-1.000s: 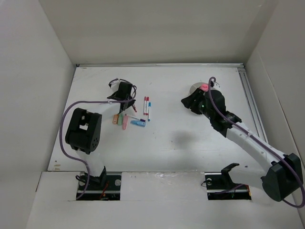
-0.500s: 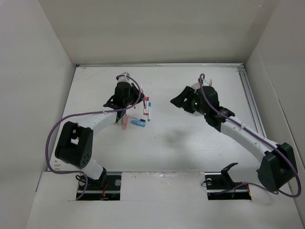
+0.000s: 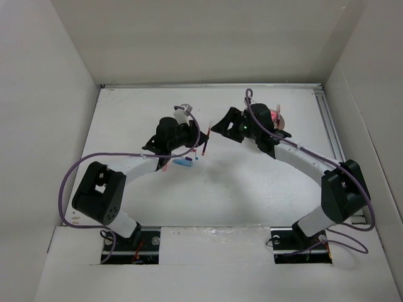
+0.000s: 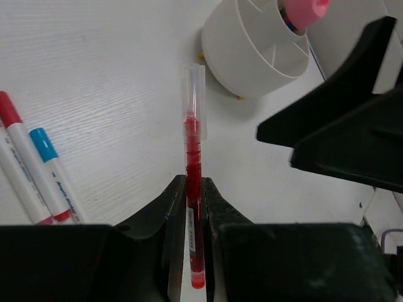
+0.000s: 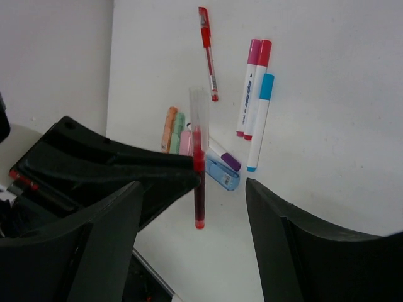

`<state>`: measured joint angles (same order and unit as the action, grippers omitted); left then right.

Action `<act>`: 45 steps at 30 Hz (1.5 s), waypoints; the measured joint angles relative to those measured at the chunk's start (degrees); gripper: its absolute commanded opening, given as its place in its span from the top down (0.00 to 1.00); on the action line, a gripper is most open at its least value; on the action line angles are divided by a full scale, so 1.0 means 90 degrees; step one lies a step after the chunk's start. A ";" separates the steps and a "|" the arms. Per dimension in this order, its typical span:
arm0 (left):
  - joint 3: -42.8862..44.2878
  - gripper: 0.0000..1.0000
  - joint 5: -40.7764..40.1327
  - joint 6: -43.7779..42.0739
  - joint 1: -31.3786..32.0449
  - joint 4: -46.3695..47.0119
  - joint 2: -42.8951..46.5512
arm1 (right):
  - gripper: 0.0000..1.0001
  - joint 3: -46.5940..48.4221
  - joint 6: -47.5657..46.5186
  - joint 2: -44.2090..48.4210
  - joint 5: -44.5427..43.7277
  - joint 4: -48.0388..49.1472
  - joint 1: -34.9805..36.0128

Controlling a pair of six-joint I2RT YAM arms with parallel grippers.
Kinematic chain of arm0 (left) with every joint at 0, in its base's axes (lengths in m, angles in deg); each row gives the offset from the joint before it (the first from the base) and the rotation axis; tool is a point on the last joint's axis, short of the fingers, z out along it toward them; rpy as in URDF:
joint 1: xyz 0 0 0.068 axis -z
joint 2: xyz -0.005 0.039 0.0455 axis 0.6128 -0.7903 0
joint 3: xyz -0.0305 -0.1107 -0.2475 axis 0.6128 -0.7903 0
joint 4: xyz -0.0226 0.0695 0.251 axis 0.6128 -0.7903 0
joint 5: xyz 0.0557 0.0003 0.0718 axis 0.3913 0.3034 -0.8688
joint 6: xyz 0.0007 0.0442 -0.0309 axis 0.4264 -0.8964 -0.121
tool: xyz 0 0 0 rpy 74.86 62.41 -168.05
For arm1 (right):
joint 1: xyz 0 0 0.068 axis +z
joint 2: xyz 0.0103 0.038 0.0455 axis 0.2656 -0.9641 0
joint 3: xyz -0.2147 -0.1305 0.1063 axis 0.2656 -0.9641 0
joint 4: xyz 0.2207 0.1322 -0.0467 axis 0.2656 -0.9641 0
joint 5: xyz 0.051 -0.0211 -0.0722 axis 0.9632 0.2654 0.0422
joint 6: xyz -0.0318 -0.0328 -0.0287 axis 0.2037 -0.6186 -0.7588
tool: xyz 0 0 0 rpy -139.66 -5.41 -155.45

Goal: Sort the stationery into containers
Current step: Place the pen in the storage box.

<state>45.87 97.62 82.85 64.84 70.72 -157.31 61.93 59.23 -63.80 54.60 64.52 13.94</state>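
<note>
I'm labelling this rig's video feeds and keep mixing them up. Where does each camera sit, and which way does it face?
Top external: above and behind the arm bases, looking down on the table; both arms show, left gripper and right gripper nearly meeting.
Left wrist: looks along its fingers, shut on the red pen, toward the tub.
Right wrist: looks between its open fingers at markers on the table.
Shared: both wrist views show the held red pen and the markers.
</note>
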 measured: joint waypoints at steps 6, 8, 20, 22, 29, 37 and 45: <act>-0.0058 1.00 0.0517 -0.0165 0.0114 0.0299 0.0017 | 0.30 0.0296 0.0121 -0.0466 0.0119 0.0102 0.0000; -0.0068 1.00 0.0661 -0.0192 0.0114 0.0374 0.0017 | 0.33 0.0357 0.0141 -0.0590 0.0138 0.0141 0.0000; -0.0087 0.70 0.1086 -0.0187 0.0121 0.0687 0.0017 | 0.92 0.0440 0.0321 -0.0838 0.0270 0.0352 -0.0019; -0.0087 0.57 0.1090 -0.0197 0.0121 0.0738 0.0017 | 0.95 0.0440 0.0355 -0.0838 0.0267 0.0367 -0.0041; -0.0534 0.48 0.0925 -0.0185 0.0121 0.0814 0.0522 | 0.97 0.0432 0.0381 -0.0658 0.0231 0.0359 -0.0505; -0.0593 0.49 -0.0141 -0.0197 0.0126 0.0554 0.0959 | 0.97 0.0425 0.0325 0.0780 -0.0515 0.0027 -0.2110; -0.0525 0.51 -0.0782 -0.0073 0.0124 0.0015 0.0767 | 0.96 0.0527 -0.0007 0.1933 -0.3954 -0.0826 -0.2725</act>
<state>41.15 90.58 82.20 65.95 70.85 -150.41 66.68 59.17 -46.40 19.02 57.09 -10.58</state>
